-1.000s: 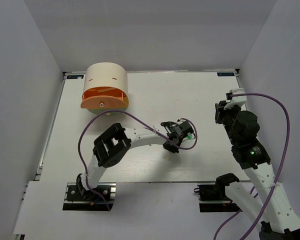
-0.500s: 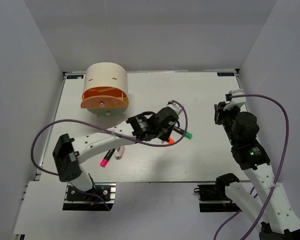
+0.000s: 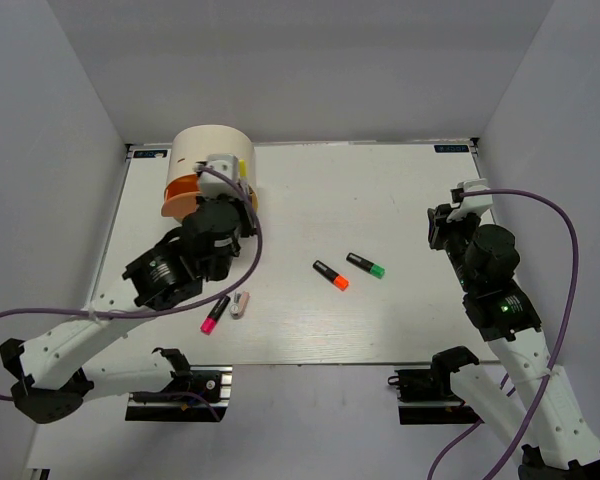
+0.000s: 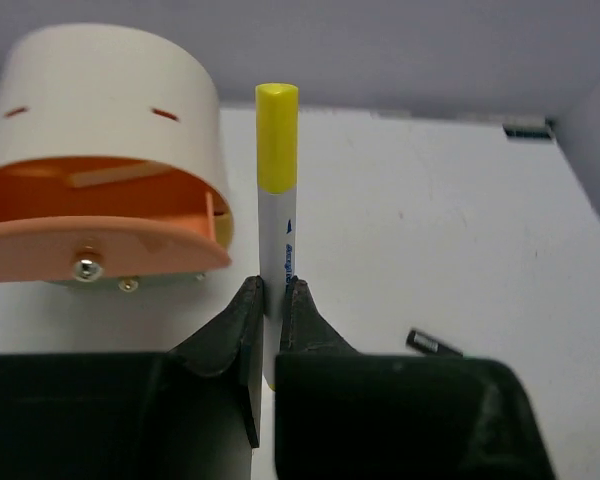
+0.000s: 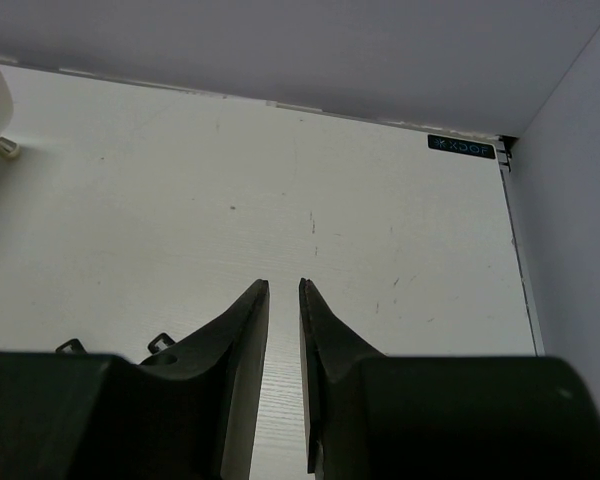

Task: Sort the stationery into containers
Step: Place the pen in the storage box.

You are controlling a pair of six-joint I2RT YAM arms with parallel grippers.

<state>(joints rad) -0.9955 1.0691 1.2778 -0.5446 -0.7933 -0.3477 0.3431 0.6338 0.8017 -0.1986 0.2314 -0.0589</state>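
At upper left of the top view, grips a yellow-capped marker (image 4: pixel 277 200) upright in the clenched left gripper (image 4: pixel 270 300), just beside the pulled-out orange drawer (image 4: pixel 100 215) of the cream box (image 3: pixel 212 150). Mid-table (image 3: pixel 400 200), shows an orange highlighter (image 3: pixel 331 276) near a green highlighter (image 3: pixel 365 265); lower left, a pink highlighter (image 3: pixel 216 314) beside a white-pink piece (image 3: pixel 241 305). At right, shows the right gripper (image 5: pixel 283 300) slightly parted, empty.

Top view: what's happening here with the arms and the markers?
The left tool grips a yellow-capped white marker beside the open orange drawer of the cream box. The right tool hangs at the right, jaws slightly apart, empty. An orange-capped highlighter, a green-capped highlighter, a pink-capped highlighter and a stubby white-pink piece lie loose on the table.
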